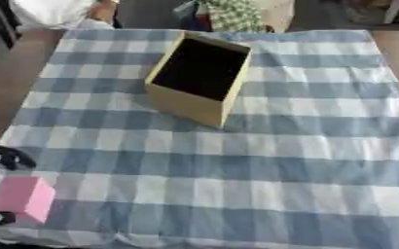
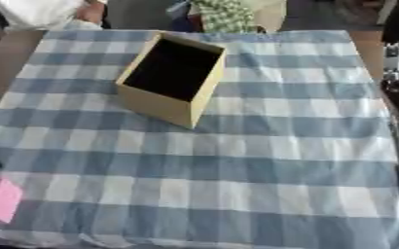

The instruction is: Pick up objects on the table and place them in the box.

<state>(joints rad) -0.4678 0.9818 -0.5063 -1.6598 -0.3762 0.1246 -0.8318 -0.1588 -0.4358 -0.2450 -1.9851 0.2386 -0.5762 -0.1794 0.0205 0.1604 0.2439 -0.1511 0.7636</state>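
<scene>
Low at the left edge, left hand point(image 1: 3, 160) beside pink block point(image 1: 22, 197), whether its fingers grip it unclear, box point(image 1: 199, 78) open, empty, well apart on checked cloth point(image 1: 262, 170)

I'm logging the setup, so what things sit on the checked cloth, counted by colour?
Pink: 1, the block at the near left edge.
Tan: 1, the open box farther back.
Total: 2.
The left hand shows dark at the left edge beside the block; whether it grips cannot be told.
</scene>
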